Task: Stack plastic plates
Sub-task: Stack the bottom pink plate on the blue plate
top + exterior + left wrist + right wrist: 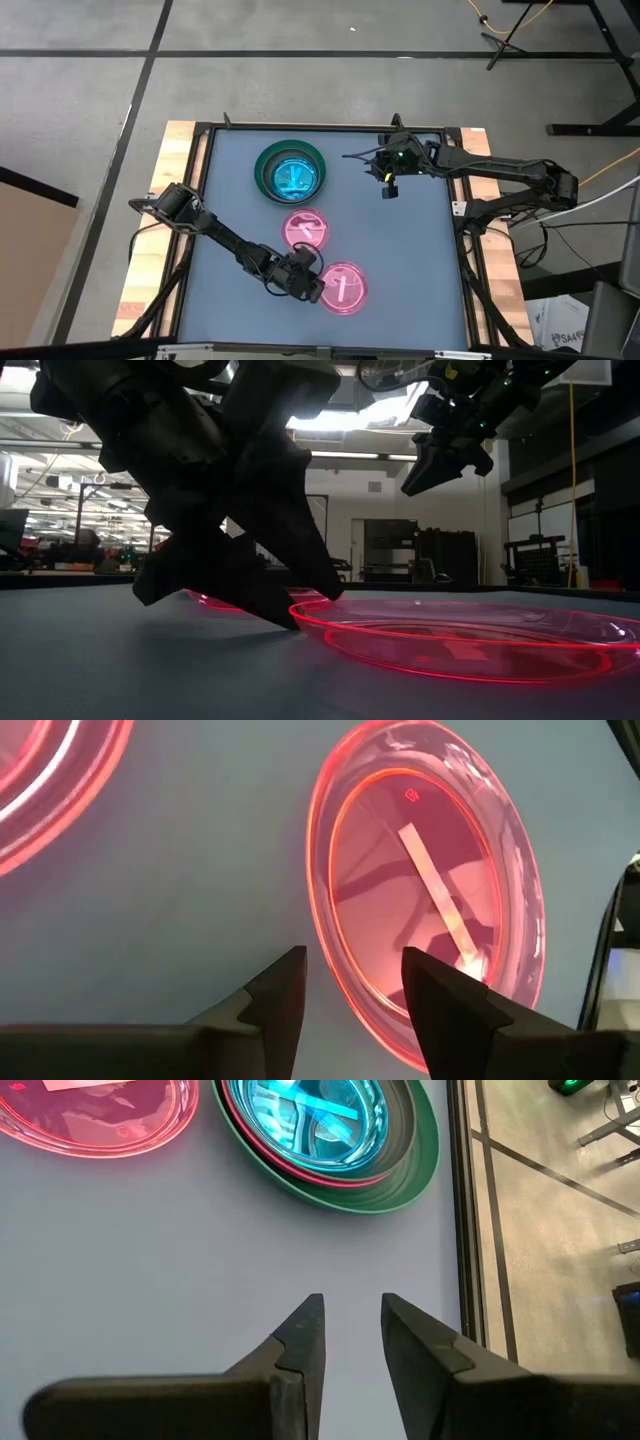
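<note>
While right claw point(388, 190) hovers | left claw point(318, 286) straddles pink plate point(343, 290) rim

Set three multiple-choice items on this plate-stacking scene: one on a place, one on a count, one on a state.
1. Where is the left pincer?
A. at the near pink plate's rim
B. over the green plate
C. off the table

2. How many pink plates lie alone on the table?
A. one
B. two
C. four

3. The left pincer's fingers are:
A. clamped on a plate
B. open
C. hidden

Key:
1 A, it sits at the near pink plate.
2 B, that plate and the far pink plate; the rest sit in the green plate.
3 B, a gap shows between them.
</note>
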Controlling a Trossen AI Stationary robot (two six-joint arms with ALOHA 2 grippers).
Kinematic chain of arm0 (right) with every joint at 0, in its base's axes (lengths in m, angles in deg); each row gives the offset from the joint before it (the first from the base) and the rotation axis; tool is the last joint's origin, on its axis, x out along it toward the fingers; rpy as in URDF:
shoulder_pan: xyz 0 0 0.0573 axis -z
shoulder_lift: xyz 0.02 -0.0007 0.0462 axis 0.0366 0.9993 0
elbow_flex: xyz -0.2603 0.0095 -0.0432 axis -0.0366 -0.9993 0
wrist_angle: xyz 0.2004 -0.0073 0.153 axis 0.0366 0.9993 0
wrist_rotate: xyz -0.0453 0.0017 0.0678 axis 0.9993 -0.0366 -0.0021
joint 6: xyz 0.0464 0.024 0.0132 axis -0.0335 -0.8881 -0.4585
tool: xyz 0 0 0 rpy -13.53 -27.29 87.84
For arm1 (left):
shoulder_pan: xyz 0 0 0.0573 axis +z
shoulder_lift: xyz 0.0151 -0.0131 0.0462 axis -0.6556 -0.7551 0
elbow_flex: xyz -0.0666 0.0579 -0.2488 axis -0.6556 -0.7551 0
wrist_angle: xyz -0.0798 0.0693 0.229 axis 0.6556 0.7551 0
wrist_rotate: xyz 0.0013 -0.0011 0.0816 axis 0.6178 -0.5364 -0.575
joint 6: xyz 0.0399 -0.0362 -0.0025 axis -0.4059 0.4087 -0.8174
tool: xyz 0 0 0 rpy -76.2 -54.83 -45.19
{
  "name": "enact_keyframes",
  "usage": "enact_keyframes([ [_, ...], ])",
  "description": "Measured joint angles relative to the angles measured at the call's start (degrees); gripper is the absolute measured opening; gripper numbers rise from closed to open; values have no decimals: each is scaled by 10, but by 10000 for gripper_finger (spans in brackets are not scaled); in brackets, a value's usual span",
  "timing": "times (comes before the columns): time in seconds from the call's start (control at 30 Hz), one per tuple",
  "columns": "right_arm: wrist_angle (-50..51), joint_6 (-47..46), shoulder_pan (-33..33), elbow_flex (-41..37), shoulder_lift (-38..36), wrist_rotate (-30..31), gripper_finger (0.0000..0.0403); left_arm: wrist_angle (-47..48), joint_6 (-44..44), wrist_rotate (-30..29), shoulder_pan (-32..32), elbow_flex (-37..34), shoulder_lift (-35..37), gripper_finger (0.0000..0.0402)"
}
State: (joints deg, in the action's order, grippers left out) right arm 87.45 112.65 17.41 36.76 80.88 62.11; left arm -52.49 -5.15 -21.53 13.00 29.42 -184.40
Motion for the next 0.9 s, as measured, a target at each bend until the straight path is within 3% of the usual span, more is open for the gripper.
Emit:
enact_keyframes([
  [0.9,0,0,0,0,0,0,92,-9,66,29,11,0,0,160],
])
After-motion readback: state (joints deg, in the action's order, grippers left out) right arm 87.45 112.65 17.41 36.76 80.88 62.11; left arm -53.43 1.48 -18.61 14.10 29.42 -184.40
